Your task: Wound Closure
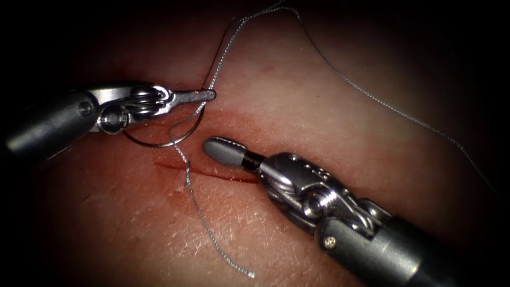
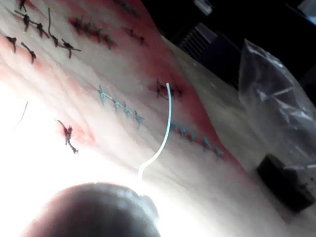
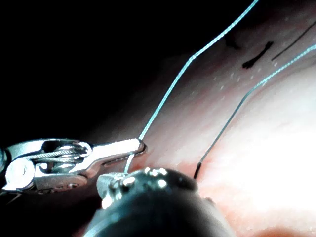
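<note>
The needle (image 1: 159,142) curves just above the cut (image 1: 207,172), left of frame centre, its upper end passing behind the left tool (image 1: 204,95), which clamps only the thread. The right tool (image 1: 226,151), jaws together and empty, hovers centrally above the tissue (image 1: 297,101).

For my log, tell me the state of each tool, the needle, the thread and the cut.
Left tool: jaws shut on the Thread.
Right tool: jaws shut, holding nothing.
Needle: curves below the Left tool, seemingly out of the tissue.
Thread: slack, crosses the Cut.
Cut: open, red fluid along it.
</note>
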Controlling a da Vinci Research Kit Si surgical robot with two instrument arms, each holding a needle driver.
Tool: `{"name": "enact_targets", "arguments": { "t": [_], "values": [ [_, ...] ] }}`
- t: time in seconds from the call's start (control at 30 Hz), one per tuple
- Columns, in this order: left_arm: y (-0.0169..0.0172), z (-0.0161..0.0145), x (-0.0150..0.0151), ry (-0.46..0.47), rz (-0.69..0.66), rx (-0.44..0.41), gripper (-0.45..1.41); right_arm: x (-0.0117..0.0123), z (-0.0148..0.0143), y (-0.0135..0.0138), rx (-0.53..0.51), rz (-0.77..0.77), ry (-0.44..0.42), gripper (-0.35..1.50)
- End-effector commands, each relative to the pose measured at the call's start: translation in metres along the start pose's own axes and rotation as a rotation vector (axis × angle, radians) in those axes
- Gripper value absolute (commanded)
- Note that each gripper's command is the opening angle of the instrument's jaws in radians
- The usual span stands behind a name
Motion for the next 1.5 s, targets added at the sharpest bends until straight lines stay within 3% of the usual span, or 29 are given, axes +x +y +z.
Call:
{"name": "enact_targets", "arguments": {
  "t": [0.03, 0.1, 0.2, 0.27, 0.4, 0.5, 0.63, 0.73, 1.0, 1.1, 1.13, 1.17, 1.33, 1.37, 1.43, 1.5],
  "values": [
    [-0.0008, 0.0003, -0.0014, -0.013, 0.006, 0.0, -0.45, 0.0013, 0.0005, 0.0, 0.001, -0.011, 0.006, -0.35],
    [-0.0008, 0.0005, -0.0023, -0.017, 0.006, -0.004, -0.45, 0.0007, -0.0001, -0.0001, -0.051, -0.007, 0.06, -0.35],
    [-0.0005, 0.0005, -0.0025, -0.016, 0.008, -0.003, -0.45, 0.0005, -0.0011, -0.0006, -0.107, -0.009, 0.119, -0.03],
    [-0.0004, 0.0003, -0.0025, -0.02, 0.021, -0.006, -0.45, 0.0008, -0.0015, -0.0006, -0.118, -0.007, 0.129, 0.04],
    [-0.0003, 0.0001, -0.0026, -0.032, 0.021, -0.014, -0.45, 0.0008, -0.0027, -0.0003, -0.142, -0.011, 0.154, 0.0],
    [-0.0003, 0.0001, -0.0028, -0.031, 0.045, -0.014, -0.45, 0.0, -0.0022, -0.0001, -0.135, -0.018, 0.151, -0.2],
    [-0.0005, 0.0001, -0.003, -0.042, 0.044, 0.006, -0.45, -0.0004, -0.0008, 0.0002, -0.14, -0.022, 0.157, 0.22],
    [-0.0006, 0.0001, -0.003, -0.044, 0.049, 0.004, -0.45, -0.0008, -0.0003, 0.0004, -0.142, -0.025, 0.16, 0.29],
    [-0.0007, 0.0, -0.0027, -0.037, 0.049, 0.012, -0.45, -0.0014, 0.0023, 0.0014, -0.164, -0.07, 0.182, 0.24],
    [-0.001, -0.0001, -0.0028, -0.036, 0.046, 0.012, -0.45, -0.0008, 0.0049, 0.0022, -0.199, -0.119, 0.208, 0.67],
    [-0.0011, -0.0001, -0.003, -0.036, 0.045, 0.015, -0.45, -0.0005, 0.0063, 0.0027, -0.216, -0.172, 0.214, 1.04],
    [-0.0011, -0.0001, -0.003, -0.036, 0.045, 0.015, -0.45, -0.0004, 0.0068, 0.0028, -0.22, -0.173, 0.218, 1.09],
    [-0.0014, 0.0, -0.0035, -0.033, 0.042, 0.016, -0.45, 0.0, 0.0089, 0.0033, -0.24, -0.191, 0.232, 0.76],
    [-0.0014, 0.0, -0.0035, -0.033, 0.041, 0.016, -0.45, 0.0001, 0.009, 0.0033, -0.24, -0.191, 0.232, 0.59],
    [-0.0015, 0.0001, -0.0035, -0.034, 0.041, 0.015, -0.45, 0.0001, 0.0089, 0.0034, -0.24, -0.197, 0.231, -0.35],
    [-0.0015, 0.0002, -0.0035, -0.034, 0.041, 0.015, -0.45, 0.0002, 0.0086, 0.0033, -0.235, -0.191, 0.231, -0.35]
  ]
}}
